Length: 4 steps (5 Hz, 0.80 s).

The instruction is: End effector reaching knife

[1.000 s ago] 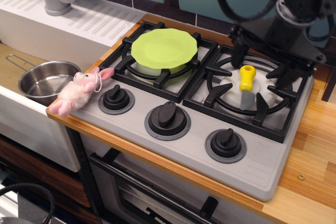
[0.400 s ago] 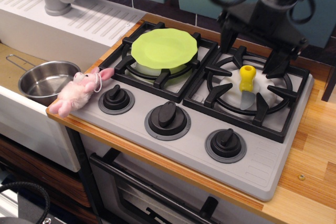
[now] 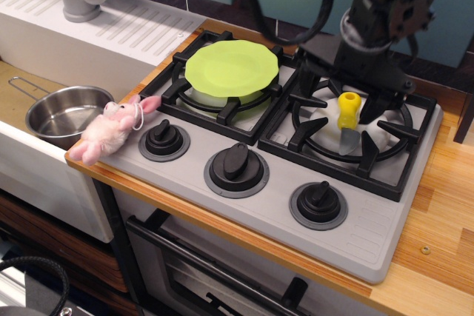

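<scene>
The knife lies on the right burner grate [image 3: 385, 157], with its yellow handle [image 3: 349, 109] pointing away and its short grey blade [image 3: 348, 140] pointing toward the knobs. My black gripper [image 3: 346, 94] hangs over the far end of the handle, its bulky body and cables rising to the upper right. Its two prongs stand apart, one to the left and one to the right of the handle, so it is open and holds nothing. Whether a prong touches the handle I cannot tell.
A lime green plate [image 3: 232, 68] covers the left burner. A pink plush bunny [image 3: 111, 127] lies at the stove's left edge beside a steel pot [image 3: 67, 112] in the sink. Three black knobs [image 3: 237, 168] line the front. A wooden counter [image 3: 444, 220] lies to the right.
My gripper has moved left and down from the stove's back right corner until it straddles the knife's handle. The knife and the other things have not moved.
</scene>
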### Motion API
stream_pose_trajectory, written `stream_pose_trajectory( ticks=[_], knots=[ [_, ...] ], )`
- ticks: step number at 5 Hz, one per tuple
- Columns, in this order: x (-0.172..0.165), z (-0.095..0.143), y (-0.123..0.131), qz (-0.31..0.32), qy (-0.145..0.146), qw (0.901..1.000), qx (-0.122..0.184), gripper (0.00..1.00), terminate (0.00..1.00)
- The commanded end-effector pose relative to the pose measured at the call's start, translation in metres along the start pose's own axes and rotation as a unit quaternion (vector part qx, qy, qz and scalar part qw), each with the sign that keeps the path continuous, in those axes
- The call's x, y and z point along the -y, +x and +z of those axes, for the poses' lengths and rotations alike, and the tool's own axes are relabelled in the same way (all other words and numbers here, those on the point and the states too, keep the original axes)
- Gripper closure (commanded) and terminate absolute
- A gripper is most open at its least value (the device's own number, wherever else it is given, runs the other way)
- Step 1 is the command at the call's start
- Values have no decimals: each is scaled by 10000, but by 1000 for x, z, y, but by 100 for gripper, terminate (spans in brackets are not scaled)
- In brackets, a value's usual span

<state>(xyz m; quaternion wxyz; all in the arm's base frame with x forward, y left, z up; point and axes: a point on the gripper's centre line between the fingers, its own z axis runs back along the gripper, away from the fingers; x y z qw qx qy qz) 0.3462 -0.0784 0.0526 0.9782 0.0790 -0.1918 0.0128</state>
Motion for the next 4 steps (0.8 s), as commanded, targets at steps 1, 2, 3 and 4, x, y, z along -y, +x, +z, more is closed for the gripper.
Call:
stream_pose_trajectory(
  ticks=[1,2,3,4],
  knots=[
    [28,-17,11,254,-215,9976,608,0,0],
    [31,-26,16,219,-275,9971,679,0,0],
    [33,-26,17,223,-267,9976,604,0,0],
    [36,-20,13,102,-75,9996,258,0,100]
  ],
)
